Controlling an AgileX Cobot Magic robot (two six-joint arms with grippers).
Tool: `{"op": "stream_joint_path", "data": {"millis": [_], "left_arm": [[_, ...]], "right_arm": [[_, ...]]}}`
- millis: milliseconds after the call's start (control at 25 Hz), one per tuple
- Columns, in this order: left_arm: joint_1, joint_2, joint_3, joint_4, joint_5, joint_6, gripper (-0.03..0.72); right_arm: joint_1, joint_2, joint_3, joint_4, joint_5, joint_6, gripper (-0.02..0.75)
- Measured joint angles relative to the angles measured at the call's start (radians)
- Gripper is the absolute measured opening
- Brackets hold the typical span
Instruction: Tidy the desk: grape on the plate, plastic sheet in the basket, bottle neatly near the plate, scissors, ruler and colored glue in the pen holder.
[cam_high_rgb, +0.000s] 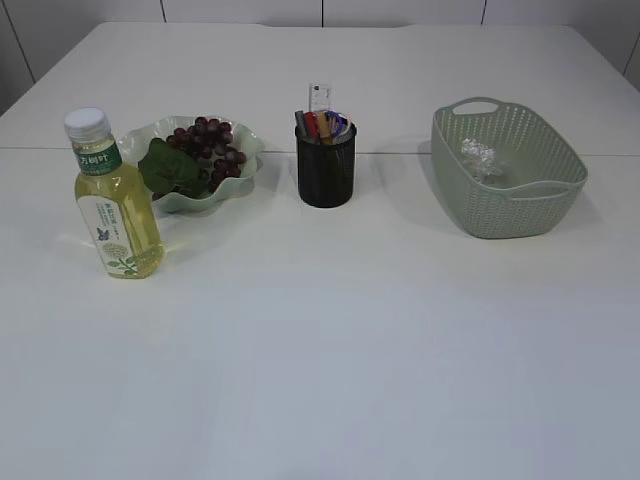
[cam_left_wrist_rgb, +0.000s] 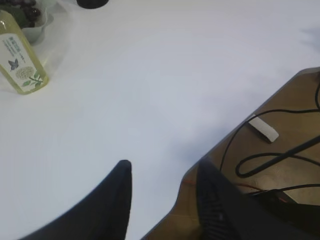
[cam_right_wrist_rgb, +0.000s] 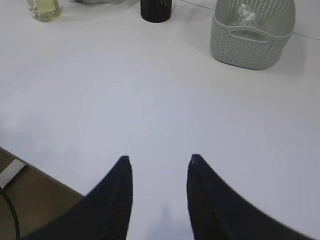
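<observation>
Your left gripper (cam_left_wrist_rgb: 162, 175) has its dark jaws parted and empty, hanging over the near edge of the white table (cam_left_wrist_rgb: 165, 75); your right gripper (cam_right_wrist_rgb: 159, 165) is likewise spread with nothing between its fingers, high over bare tabletop.

Moving outward, everything lies far ahead of both. The clear plastic bottle of yellow liquid with a white cap (cam_high_rgb: 113, 195) stands upright just in front of the wavy pale green plate (cam_high_rgb: 245, 160), near it on the left, and the bunch of dark purple grapes with a green leaf (cam_high_rgb: 205, 150) sits on that plate. The black mesh pen holder (cam_high_rgb: 326, 165) at centre holds the clear ruler (cam_high_rgb: 320, 98) and several coloured items upright; you cannot tell scissors from glue among them. The crumpled clear plastic sheet (cam_high_rgb: 479, 157) lies inside the pale green woven basket (cam_high_rgb: 510, 205) on the right.

As far as you can judge, each thing looks to be in its place. If the bottle needs straightening, your left arm is nearer; its long axis is vertical.
</observation>
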Motion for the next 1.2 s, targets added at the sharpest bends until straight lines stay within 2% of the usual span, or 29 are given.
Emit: {"op": "stream_joint_path", "data": {"millis": [160, 360, 640, 1200], "left_arm": [[0.000, -0.030, 0.046, 0.026, 0.008, 0.000, 0.317], [0.000, -0.102, 0.046, 0.057, 0.012, -0.027, 0.317], [0.000, -0.183, 0.052, 0.176, 0.014, -0.192, 0.317], [0.002, -0.183, 0.053, 0.189, 0.014, -0.214, 0.294]], "right_arm": [[0.000, -0.001, 0.012, -0.004, 0.003, -0.002, 0.305], [0.000, -0.001, 0.012, -0.013, 0.003, 0.017, 0.305], [0.000, -0.001, 0.014, -0.034, 0.003, 0.038, 0.305], [0.000, -0.001, 0.014, -0.034, 0.003, 0.043, 0.305]]}}
